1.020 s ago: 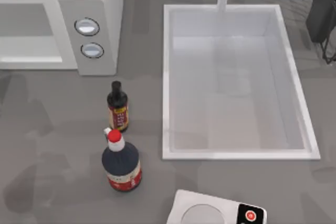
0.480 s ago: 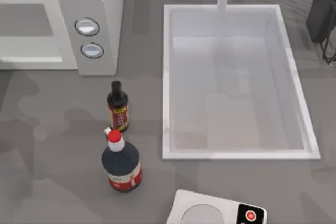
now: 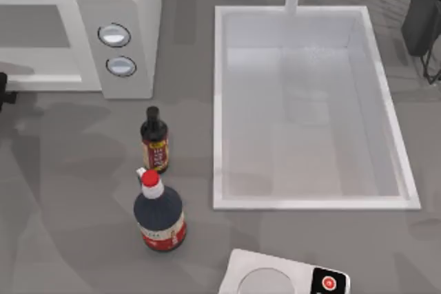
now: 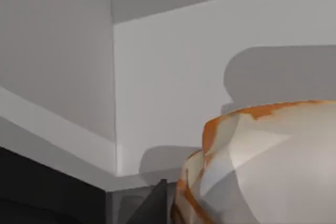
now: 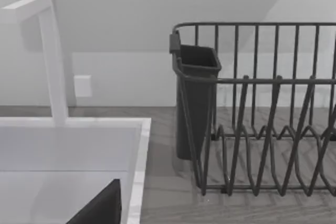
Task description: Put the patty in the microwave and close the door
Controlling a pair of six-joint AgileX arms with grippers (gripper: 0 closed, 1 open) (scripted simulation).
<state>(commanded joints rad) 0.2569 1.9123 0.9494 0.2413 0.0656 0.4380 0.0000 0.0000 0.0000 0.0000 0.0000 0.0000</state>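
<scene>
Close under the left wrist camera, patty: a pale disc with an orange-brown rim that I take for the patty (image 4: 262,166). It sits against white walls that look like the inside of the microwave.
Left gripper: a dark tip of the left gripper (image 4: 157,203) sits just beside the disc. I cannot tell whether the claw is clamped on it or slack.
Left arm: a dark sliver of the left arm (image 3: 3,91) at nine o'clock on the table, right at the microwave's front.
Microwave: the microwave (image 3: 127,5) is at ten o'clock, its two knobs (image 3: 114,35) facing me.
Door: it stands open.
Step in hand: my read is that the patty is being delivered into the cavity.
Next move: I would set the disc flat on the cavity floor, let go, back straight out, then swing the door to.
Right arm: the right arm (image 3: 422,12) is out of the top view, its wrist camera facing the sink's edge and the dish rack (image 5: 262,103). I cannot tell the state of the right gripper (image 5: 100,208).
Clutter: the sink (image 3: 220,101) lies from centre toward three o'clock, and a small dark bottle (image 3: 154,141) and a red-capped bottle (image 3: 159,215) stand toward seven o'clock, well apart from the microwave's mouth.
</scene>
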